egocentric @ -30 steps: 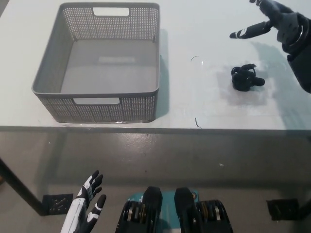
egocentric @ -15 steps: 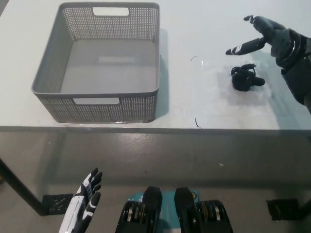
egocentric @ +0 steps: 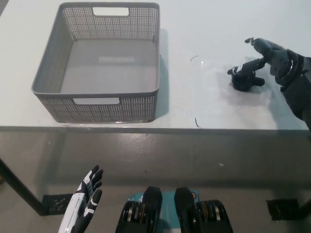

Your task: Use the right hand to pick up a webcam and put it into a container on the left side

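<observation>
A small black webcam [egocentric: 245,80] lies on the white table [egocentric: 204,102] at the right. My black right hand [egocentric: 266,56] is open just above and to the right of it, one finger reaching down over the webcam's top. The grey mesh basket [egocentric: 52,104] stands empty on the left of the table. My white left hand [egocentric: 83,201] hangs open below the table edge at the lower left.
The table's front edge runs across the middle of the view, with the floor below it. A short dark thread lies on the table near that edge, between the basket and the webcam.
My right hand has come down and toward me from the far right of the table, ending right over the webcam. The webcam and basket have stayed put.
</observation>
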You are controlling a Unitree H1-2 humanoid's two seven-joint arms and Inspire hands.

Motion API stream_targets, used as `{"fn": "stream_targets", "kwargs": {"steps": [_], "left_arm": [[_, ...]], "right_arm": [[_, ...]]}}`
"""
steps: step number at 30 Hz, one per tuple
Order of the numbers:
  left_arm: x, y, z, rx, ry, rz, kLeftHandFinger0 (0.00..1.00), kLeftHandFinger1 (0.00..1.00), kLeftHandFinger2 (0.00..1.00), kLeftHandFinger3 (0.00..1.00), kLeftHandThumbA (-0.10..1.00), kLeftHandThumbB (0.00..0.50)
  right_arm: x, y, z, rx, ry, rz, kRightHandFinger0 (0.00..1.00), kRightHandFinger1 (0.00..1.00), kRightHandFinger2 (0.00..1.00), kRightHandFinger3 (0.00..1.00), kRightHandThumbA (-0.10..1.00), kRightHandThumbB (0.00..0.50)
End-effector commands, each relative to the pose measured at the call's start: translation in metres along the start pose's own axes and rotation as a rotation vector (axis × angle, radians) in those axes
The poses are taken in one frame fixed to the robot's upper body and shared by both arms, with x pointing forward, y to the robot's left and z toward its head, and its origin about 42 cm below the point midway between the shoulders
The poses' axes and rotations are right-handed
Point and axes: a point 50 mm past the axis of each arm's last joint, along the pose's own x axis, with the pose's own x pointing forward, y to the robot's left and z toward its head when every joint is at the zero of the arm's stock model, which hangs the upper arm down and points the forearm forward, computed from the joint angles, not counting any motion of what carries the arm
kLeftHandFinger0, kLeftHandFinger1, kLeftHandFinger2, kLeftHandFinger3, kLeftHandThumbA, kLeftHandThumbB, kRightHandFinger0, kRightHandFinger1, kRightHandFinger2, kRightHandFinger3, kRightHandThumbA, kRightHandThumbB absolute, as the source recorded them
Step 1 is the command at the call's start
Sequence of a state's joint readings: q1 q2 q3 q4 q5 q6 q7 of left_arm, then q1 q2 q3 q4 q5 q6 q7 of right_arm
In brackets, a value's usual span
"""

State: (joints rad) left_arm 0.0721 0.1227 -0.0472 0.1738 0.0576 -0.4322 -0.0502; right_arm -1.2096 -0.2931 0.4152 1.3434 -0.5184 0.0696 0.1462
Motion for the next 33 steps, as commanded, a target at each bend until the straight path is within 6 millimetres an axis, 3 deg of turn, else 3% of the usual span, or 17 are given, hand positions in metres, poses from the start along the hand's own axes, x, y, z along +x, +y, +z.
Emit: {"fn": "stream_targets", "kwargs": {"steps": [1,9,15,18,23,24,27,28,31,32,33], "left_arm": [[0.004,0.007,0.004,0.004,-0.049,0.006,1.00,1.00,1.00,1.00,0.89,0.148],[0.004,0.006,0.004,0.001,-0.047,0.007,1.00,1.00,1.00,1.00,0.87,0.134],[0.002,0.007,0.003,0.001,-0.040,0.015,1.00,1.00,1.00,1.00,0.88,0.154],[0.002,0.007,0.003,0.007,-0.042,0.012,1.00,1.00,1.00,1.00,0.89,0.150],[0.002,0.007,0.003,0.006,-0.037,0.016,1.00,1.00,1.00,1.00,0.89,0.155],[0.002,0.007,0.003,0.006,-0.043,0.018,1.00,1.00,1.00,1.00,0.88,0.132],[0.004,0.007,0.003,-0.002,-0.042,0.022,1.00,1.00,1.00,1.00,0.89,0.165],[0.005,0.008,0.004,-0.006,-0.045,0.019,1.00,1.00,1.00,1.00,0.89,0.170],[0.007,0.010,0.004,0.005,-0.050,0.023,1.00,1.00,1.00,1.00,0.91,0.172],[0.007,0.010,0.005,0.004,-0.048,0.024,1.00,1.00,1.00,1.00,0.91,0.176],[0.007,0.010,0.005,0.003,-0.048,0.026,1.00,1.00,1.00,1.00,0.92,0.178]], "right_arm": [[-0.001,-0.019,0.016,0.006,-0.050,-0.061,1.00,1.00,1.00,1.00,0.97,0.500],[0.001,0.003,0.013,0.045,-0.049,-0.029,1.00,1.00,1.00,1.00,0.95,0.490],[0.002,0.020,0.012,0.061,-0.048,-0.003,1.00,1.00,1.00,1.00,0.95,0.500],[0.002,0.027,0.011,0.031,-0.036,0.006,1.00,1.00,1.00,1.00,0.99,0.500],[0.003,0.037,0.005,0.058,-0.013,0.034,1.00,1.00,1.00,1.00,0.94,0.494],[0.003,0.040,0.002,0.052,-0.006,0.041,1.00,1.00,1.00,1.00,0.95,0.487],[0.002,0.046,-0.005,0.035,0.015,0.048,1.00,1.00,1.00,1.00,0.95,0.494],[0.002,0.046,-0.006,0.030,0.029,0.051,1.00,1.00,1.00,1.00,0.91,0.477],[0.002,0.046,-0.010,0.063,0.074,0.053,1.00,1.00,1.00,1.00,0.65,0.383],[0.002,0.045,-0.012,0.054,0.091,0.047,1.00,1.00,1.00,1.00,0.55,0.335],[0.002,0.044,-0.013,0.027,0.094,0.044,1.00,1.00,1.00,1.00,0.34,0.315]]}}
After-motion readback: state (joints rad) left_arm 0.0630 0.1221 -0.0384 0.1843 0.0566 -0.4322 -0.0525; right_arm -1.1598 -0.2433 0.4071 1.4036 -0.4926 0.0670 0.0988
